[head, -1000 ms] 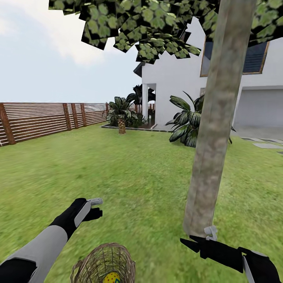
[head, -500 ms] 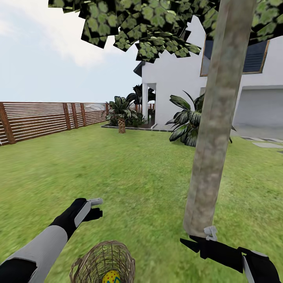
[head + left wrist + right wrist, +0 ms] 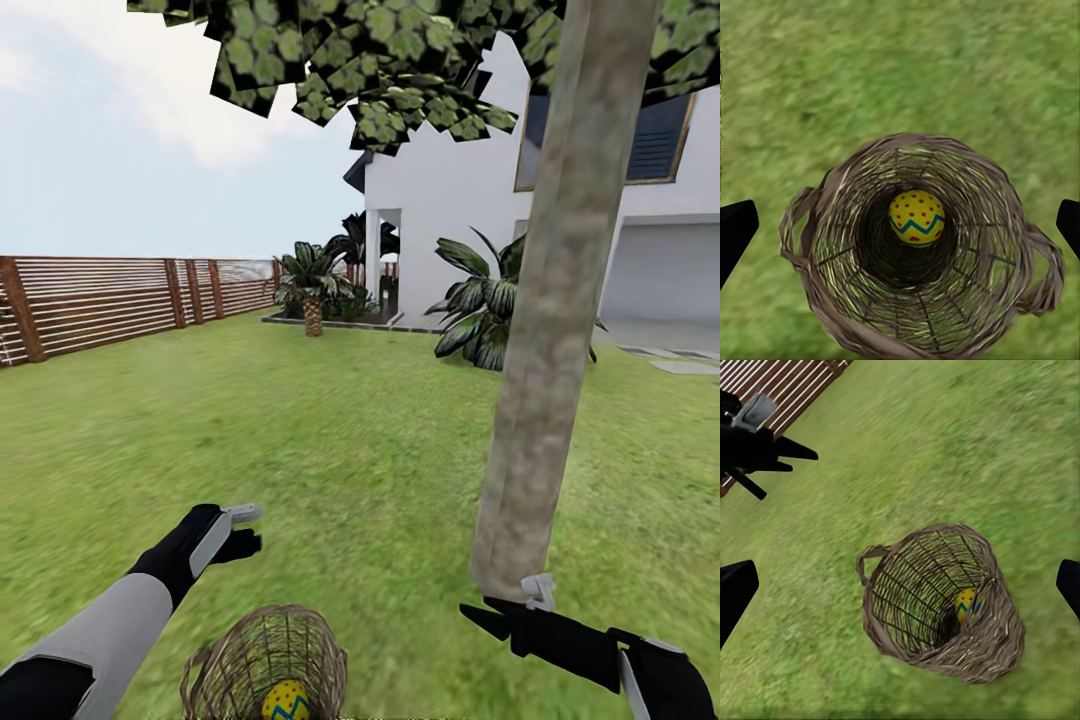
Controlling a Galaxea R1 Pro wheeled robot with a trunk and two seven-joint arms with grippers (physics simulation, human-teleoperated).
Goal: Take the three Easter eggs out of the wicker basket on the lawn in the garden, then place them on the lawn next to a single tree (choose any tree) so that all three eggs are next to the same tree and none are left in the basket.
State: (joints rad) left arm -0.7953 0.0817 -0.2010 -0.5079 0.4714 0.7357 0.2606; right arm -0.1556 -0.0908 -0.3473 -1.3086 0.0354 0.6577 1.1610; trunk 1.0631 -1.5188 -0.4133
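One egg point(image 3: 916, 217) lies at the bottom of the basket point(image 3: 832, 247) on the lawn point(image 3: 330, 450), near the tree point(image 3: 545, 380). The left end effector point(image 3: 243, 528) hovers above, fingers spread and empty; it should descend straight down the centre, clear of the wicker.

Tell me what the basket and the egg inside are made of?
The wicker basket looks like woven brown wicker: thin crossing strands with open gaps. The Easter egg looks smooth and painted, yellow with red dots and a blue zigzag; plastic or real, I can't tell.
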